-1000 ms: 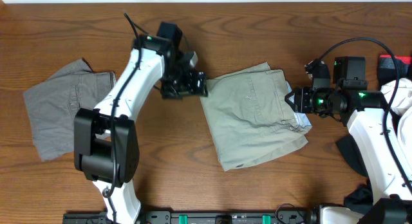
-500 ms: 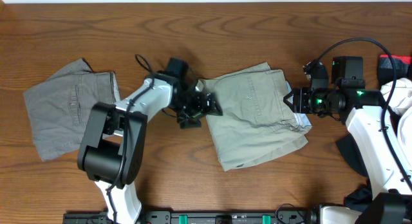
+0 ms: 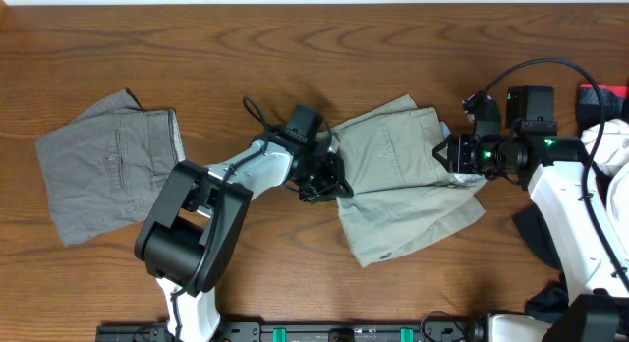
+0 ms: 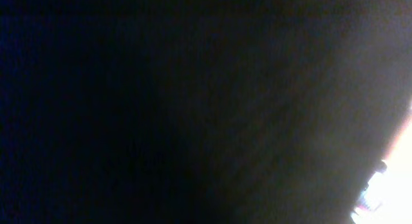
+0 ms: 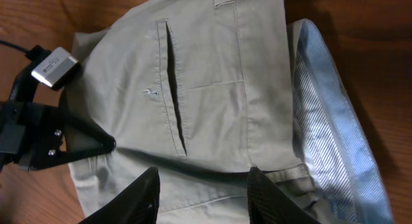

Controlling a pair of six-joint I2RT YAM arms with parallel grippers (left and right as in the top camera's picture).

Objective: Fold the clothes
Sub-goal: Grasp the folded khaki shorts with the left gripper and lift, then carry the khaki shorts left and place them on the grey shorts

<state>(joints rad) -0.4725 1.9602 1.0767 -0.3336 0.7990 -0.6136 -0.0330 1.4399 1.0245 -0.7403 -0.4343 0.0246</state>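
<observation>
Jaws of left gripper (image 3: 332, 179) pinch an edge of light khaki cotton shorts (image 3: 408, 199); right gripper (image 5: 203, 182) hangs spread over their waist end.

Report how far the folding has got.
Looks done: the grey shorts lie flat and compact, far left, untouched. In hand: the left gripper is shut at the khaki shorts' left edge; the right gripper stands open over their waistband end. Left: the khaki shorts are rumpled, waistband lining showing, not neatly folded.
</observation>
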